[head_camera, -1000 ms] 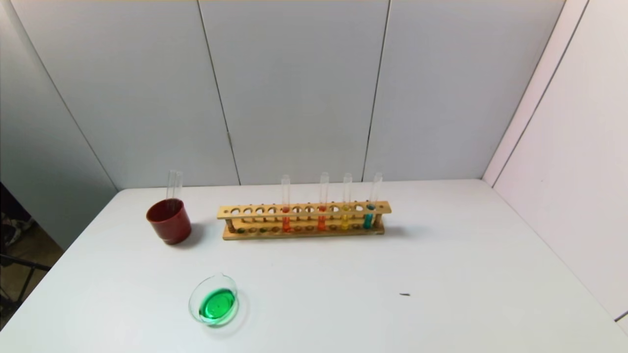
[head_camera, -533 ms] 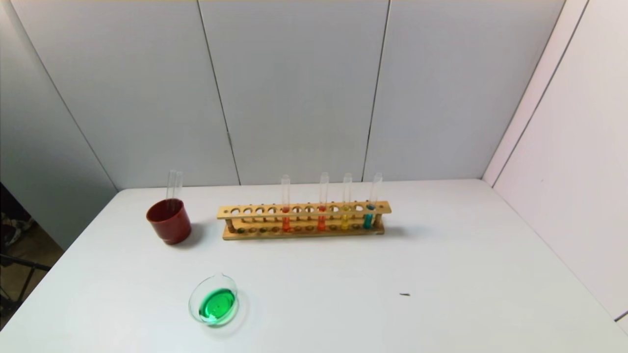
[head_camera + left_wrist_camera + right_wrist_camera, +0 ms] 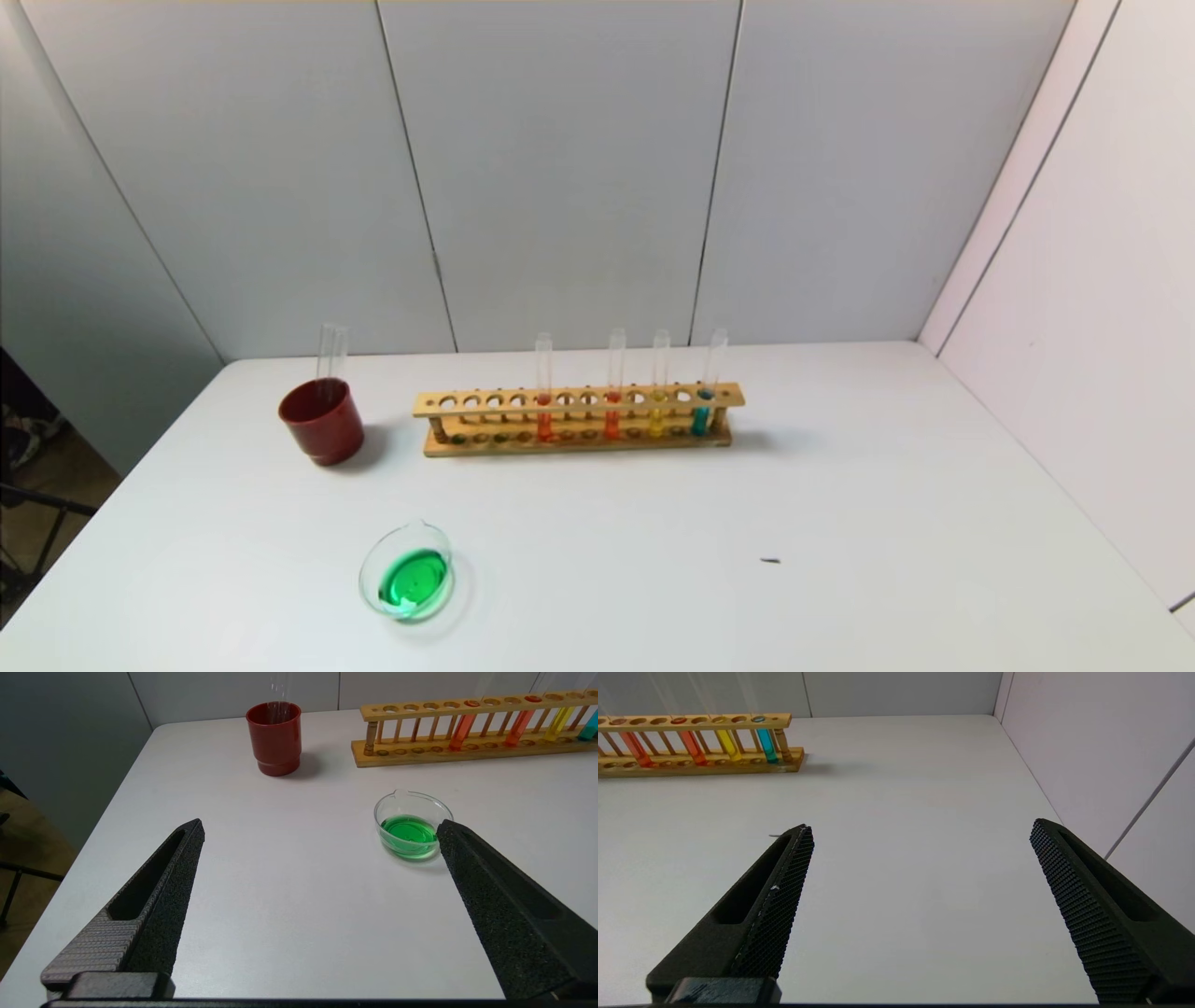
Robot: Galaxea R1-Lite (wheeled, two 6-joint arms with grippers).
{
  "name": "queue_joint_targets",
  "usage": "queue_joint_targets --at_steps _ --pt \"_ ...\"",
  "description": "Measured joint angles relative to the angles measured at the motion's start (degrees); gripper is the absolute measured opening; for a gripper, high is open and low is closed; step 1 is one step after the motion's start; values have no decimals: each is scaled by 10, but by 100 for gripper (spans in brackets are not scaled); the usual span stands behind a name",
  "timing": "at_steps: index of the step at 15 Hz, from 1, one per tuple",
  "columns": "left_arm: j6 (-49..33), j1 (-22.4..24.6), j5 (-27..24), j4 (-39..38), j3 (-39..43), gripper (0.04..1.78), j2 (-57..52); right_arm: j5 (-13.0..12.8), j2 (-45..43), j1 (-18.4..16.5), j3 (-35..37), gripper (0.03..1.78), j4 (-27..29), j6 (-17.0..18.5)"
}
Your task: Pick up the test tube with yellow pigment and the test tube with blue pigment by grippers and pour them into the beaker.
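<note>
The beaker (image 3: 411, 537) stands near the table's front left and holds green liquid; in the left wrist view the beaker (image 3: 413, 805) lies just beyond one fingertip. Two clear tubes (image 3: 330, 350) with no coloured liquid showing stand in a dark-red cup (image 3: 322, 420). The wooden rack (image 3: 579, 399) holds a tube with yellow liquid (image 3: 658, 411) and a tube with teal-blue liquid (image 3: 702, 411). My left gripper (image 3: 321, 826) is open and empty above the table's front left. My right gripper (image 3: 922, 826) is open and empty over the front right. Neither shows in the head view.
Two tubes of orange-red liquid (image 3: 544, 415) also stand in the rack. A small dark speck (image 3: 770, 561) lies on the white table right of the middle. Grey panels close the back, and a wall runs along the table's right edge.
</note>
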Motion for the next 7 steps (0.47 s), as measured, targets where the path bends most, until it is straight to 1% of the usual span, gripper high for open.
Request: queue_joint_targets --at_steps 7 --pt "0 0 0 0 0 175 0 1 0 0 0 170 1 -1"
